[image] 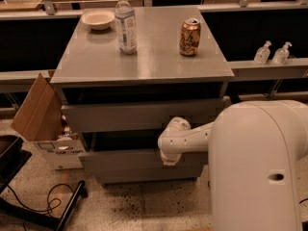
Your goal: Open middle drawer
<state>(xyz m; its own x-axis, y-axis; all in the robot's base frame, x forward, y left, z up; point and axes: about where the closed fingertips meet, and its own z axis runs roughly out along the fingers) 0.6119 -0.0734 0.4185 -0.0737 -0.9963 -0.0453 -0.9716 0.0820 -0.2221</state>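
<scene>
Pointing downward, the gripper [169, 160] sits at the middle drawer [120, 160] front, right of centre; grip state cannot be told.

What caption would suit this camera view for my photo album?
Robot arm with its gripper at the middle drawer front of a grey cabinet bearing a bottle, can and bowl.

- I can read no text: the label on the water bottle [126, 27], the print on the gold can [189, 38] and the dark lettering on the cardboard box [58, 150], near left, are all illegible.
- My gripper [169, 159] is at the middle drawer [120, 160] front.
</scene>
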